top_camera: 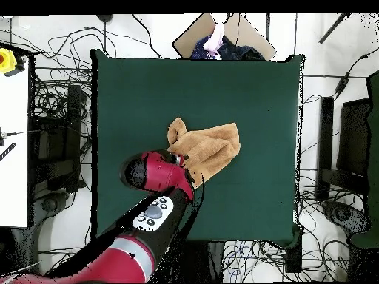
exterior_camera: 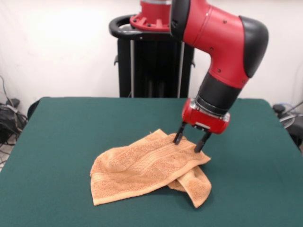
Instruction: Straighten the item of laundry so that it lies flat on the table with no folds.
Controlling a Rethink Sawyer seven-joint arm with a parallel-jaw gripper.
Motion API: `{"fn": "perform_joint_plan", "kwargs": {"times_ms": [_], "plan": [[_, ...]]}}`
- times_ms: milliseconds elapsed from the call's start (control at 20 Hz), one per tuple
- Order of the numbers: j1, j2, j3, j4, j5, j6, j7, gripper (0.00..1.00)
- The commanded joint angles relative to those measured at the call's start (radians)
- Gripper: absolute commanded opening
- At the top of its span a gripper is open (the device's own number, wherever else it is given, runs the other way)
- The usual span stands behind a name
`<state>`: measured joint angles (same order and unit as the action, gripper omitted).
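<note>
White wall and tangled cables frame the dark green table, and the towel sits near its middle, far from flat. From the front, most of it lies spread, but one portion is doubled under at about 4 o'clock, poking out as a rumpled flap. The gripper has its two dark fingers set apart, tips down at the towel's far edge around 1 o'clock, both on the same side of the right corner; nothing looks pinched yet. By my reckoning the job is barely begun: the tucked layer needs drawing out and the wrinkles smoothing.
</note>
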<state>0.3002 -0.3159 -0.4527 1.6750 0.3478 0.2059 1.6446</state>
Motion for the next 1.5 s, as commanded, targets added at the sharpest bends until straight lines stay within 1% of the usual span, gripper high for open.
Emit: {"fn": "perform_joint_plan", "kwargs": {"times_ms": [50,200,600,1050,1200,1350,1400,1500], "plan": [[-0.003,0.07,0.094,-0.001,0.076,-0.083,0.298,1.0],[-0.015,0.089,0.11,-0.005,0.08,-0.108,0.293,1.0],[-0.033,0.096,0.13,0.003,0.085,-0.137,0.279,1.0],[-0.051,0.083,0.136,-0.003,0.09,-0.114,0.261,1.0],[-0.045,0.086,0.132,-0.009,0.099,-0.105,0.263,1.0],[-0.042,0.081,0.136,0.001,0.097,-0.121,0.266,1.0],[-0.044,0.079,0.14,0.003,0.098,-0.124,0.267,0.0],[-0.044,0.077,0.142,0.006,0.095,-0.127,0.266,0.0]]}}
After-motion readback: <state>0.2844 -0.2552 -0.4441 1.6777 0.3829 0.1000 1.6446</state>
